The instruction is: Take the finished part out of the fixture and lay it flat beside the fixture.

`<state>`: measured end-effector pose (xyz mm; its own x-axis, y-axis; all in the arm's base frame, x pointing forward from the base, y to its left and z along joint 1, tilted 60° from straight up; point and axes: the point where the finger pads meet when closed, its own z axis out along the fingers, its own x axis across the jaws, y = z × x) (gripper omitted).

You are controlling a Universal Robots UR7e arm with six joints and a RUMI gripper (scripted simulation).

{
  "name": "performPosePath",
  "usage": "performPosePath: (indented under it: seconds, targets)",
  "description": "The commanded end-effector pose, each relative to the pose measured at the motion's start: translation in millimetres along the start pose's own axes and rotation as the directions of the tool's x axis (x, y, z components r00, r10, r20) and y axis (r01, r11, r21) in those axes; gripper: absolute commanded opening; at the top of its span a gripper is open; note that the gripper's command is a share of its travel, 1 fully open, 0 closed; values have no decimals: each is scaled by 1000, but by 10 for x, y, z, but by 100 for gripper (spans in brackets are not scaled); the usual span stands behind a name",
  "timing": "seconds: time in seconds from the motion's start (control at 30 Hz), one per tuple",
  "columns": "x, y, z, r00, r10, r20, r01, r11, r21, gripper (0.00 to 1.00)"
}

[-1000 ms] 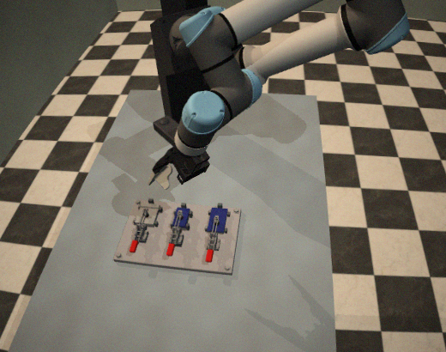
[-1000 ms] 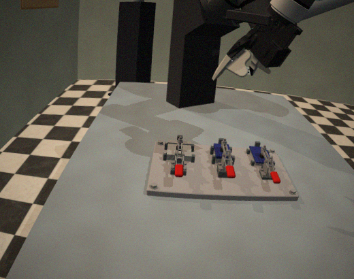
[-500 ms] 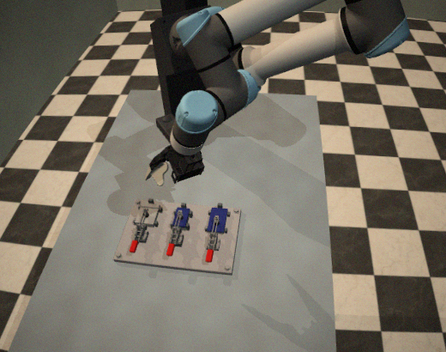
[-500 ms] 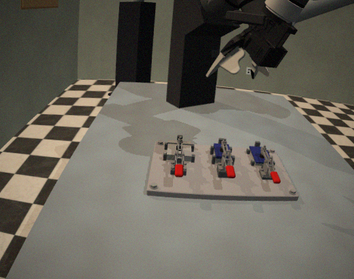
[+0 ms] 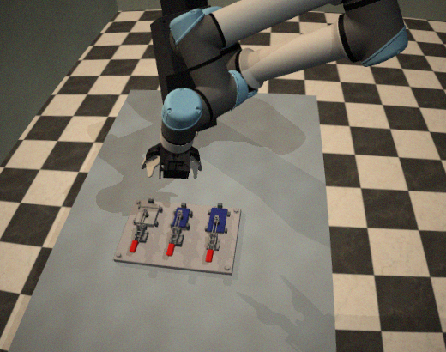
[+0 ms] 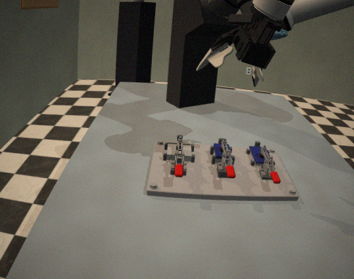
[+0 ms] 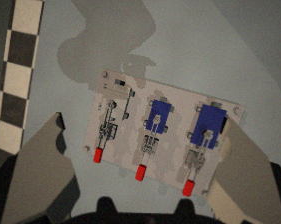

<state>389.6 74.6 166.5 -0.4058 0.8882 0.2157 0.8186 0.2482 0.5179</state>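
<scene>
The fixture plate [image 5: 190, 263] [image 6: 195, 188] [image 7: 183, 100] lies on the table with three clamp stations. The finished part [image 5: 153, 218] [image 7: 118, 100] appears as a pale plate in the left station, under that station's clamp arm; its slot is too faint to tell. A smaller blue blank [image 5: 186, 214] [image 6: 218, 150] [image 7: 163, 108] sits in the middle station and a larger blue blank [image 5: 222, 215] [image 6: 255, 154] [image 7: 203, 117] in the right one, each under a clamp arm. My gripper [image 5: 172, 176] [image 6: 227, 77] [image 7: 142, 116] is open and empty, high above and behind the fixture.
Red clamp handles, left [image 5: 134, 246] [image 6: 179, 170] [image 7: 98, 155], middle [image 5: 171, 249] [image 6: 230, 171] [image 7: 140, 172] and right [image 5: 209, 256] [image 6: 275, 177] [image 7: 188, 188], point to the front edge. Small posts surround each station. A black pedestal [image 6: 195, 68] stands at the back.
</scene>
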Motion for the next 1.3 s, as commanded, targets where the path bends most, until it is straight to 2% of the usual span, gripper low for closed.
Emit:
performPosePath:
  seconds: [0.0, 0.07, 0.6, 0.73, 0.83, 1.27]
  targets:
    - [-20, -26, 50, 979, 201, -19, -201, 980, -3, 100]
    - [-28, -35, 71, 957, 289, -31, -289, 957, -3, 100]
    - [-28, -35, 71, 957, 289, -30, -289, 957, -3, 100]
    - [-47, -49, 112, 882, 468, -55, -468, 884, 3, 100]
    - [-64, -55, 142, 798, 597, -74, -598, 801, 13, 100]
    - [-64, -55, 142, 798, 597, -74, -598, 801, 13, 100]
